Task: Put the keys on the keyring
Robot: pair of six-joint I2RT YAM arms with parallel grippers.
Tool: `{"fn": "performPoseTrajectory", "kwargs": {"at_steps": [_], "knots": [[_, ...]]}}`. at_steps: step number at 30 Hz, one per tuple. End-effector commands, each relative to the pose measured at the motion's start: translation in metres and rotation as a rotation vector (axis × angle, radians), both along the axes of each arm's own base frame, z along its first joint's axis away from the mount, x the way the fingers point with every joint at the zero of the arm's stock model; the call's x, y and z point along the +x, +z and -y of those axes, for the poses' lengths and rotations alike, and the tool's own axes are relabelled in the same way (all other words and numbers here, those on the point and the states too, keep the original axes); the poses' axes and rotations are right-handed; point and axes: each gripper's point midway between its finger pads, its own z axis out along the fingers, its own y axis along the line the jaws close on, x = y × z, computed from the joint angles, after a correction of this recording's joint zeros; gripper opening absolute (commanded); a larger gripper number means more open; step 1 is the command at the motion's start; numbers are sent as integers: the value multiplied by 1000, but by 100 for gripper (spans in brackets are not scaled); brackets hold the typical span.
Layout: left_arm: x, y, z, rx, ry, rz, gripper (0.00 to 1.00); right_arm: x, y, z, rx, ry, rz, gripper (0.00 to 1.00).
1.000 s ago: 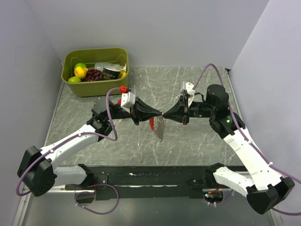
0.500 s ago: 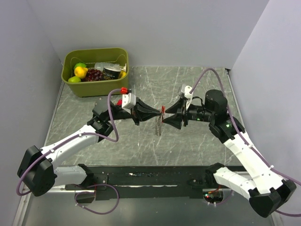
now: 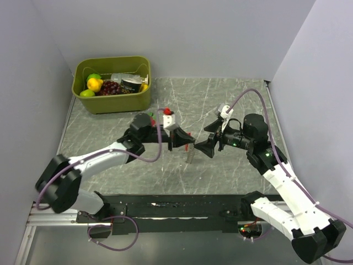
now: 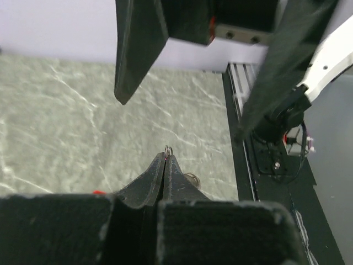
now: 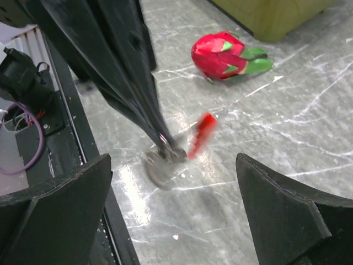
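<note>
My left gripper point(image 3: 188, 144) point(image 4: 167, 156) is shut on the keyring's silvery loop point(image 4: 167, 148), which pokes out just past its tips. The keyring's red fob point(image 5: 202, 134) point(image 3: 189, 134) sticks out beside the grip, blurred. A grey key point(image 5: 157, 172) point(image 3: 190, 156) dangles from the loop above the marble table point(image 3: 231, 99). My right gripper point(image 3: 199, 139) point(image 5: 172, 158) is open, facing the left one from the right; its fingers point(image 4: 138, 49) stand wide on either side of the ring without touching it.
A red dragon fruit toy point(image 5: 223, 54) with green leaves lies on the table behind the left gripper. An olive bin point(image 3: 113, 102) holding fruit and a can stands at the back left. A black rail point(image 3: 182, 207) runs along the near edge.
My right gripper has opened wide and drawn back to the right, off the key. The left arm has swung forward and turned, still gripping the ring; key and fob now swing from it.
</note>
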Motion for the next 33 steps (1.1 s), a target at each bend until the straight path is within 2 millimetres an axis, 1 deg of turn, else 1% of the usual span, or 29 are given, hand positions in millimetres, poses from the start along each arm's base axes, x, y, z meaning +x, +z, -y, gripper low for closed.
{"fn": "performPoseTrajectory", "kwargs": {"at_steps": [1, 2, 3, 4, 5, 6, 7, 8, 9, 10, 11, 12, 15, 16, 17, 19, 20, 22, 23, 24, 25, 26, 27, 28, 29, 30, 31, 33], "knots": [[1, 4, 32, -3, -41, 69, 1, 3, 16, 8, 35, -53, 66, 100], [3, -5, 44, 5, -48, 35, 1, 3, 16, 9, 38, -63, 67, 100], [7, -2, 51, -17, -41, 41, 1, 3, 16, 11, 38, -69, 69, 100], [14, -13, 59, -8, -32, 17, 1, 2, 16, 13, 38, -78, 71, 100], [16, -5, 68, -33, -34, 8, 1, 3, 17, 16, 39, -95, 74, 100], [20, -2, 73, -49, -27, 5, 1, 3, 17, 17, 40, -104, 76, 100], [27, -5, 81, -65, -21, 3, 1, 2, 19, 20, 43, -114, 84, 100], [29, 8, 88, -101, -29, -1, 1, 2, 20, 22, 43, -129, 88, 100], [30, 11, 92, -116, -33, -4, 1, 3, 20, 23, 43, -137, 90, 100], [33, 9, 98, -137, -37, -1, 1, 2, 21, 25, 44, -143, 94, 100], [33, 11, 101, -158, -44, -22, 1, 3, 20, 26, 41, -146, 92, 100], [34, 8, 103, -171, -42, -39, 1, 4, 19, 27, 40, -150, 90, 100], [40, -20, 102, -193, 0, -105, 1, 5, 16, 26, 37, -148, 76, 100], [42, -36, 102, -174, 19, -134, 1, 6, 13, 26, 35, -147, 66, 100], [43, -56, 97, -151, 43, -167, 1, 6, 10, 25, 33, -145, 60, 100], [42, -83, 93, -115, 70, -213, 1, 7, 7, 25, 31, -144, 52, 100], [38, -97, 86, -102, 86, -240, 1, 8, 6, 25, 31, -146, 50, 100], [34, -109, 79, -89, 97, -265, 1, 8, 2, 24, 29, -138, 41, 100], [30, -119, 73, -73, 109, -291, 1, 8, 2, 24, 29, -137, 41, 100], [29, -121, 70, -71, 123, -296, 1, 8, 3, 23, 33, -133, 45, 100], [30, -119, 67, -76, 138, -296, 1, 8, 2, 22, 35, -129, 40, 100], [28, -126, 62, -61, 154, -313, 1, 8, 2, 22, 37, -126, 40, 100], [29, -127, 59, -57, 174, -316, 2, 9, 3, 21, 42, -125, 44, 100], [28, -125, 57, -58, 180, -313, 4, 9, 1, 20, 42, -121, 36, 100], [27, -131, 51, -43, 198, -315, 16, 9, 2, 19, 45, -113, 34, 100], [28, -131, 48, -43, 219, -311, 23, 10, 2, 18, 45, -110, 29, 100], [25, -128, 42, -46, 226, -296, 36, 8, 2, 17, 49, -100, 25, 100], [25, -125, 35, -50, 259, -286, 51, 8, 3, 16, 52, -96, 26, 100]]}}
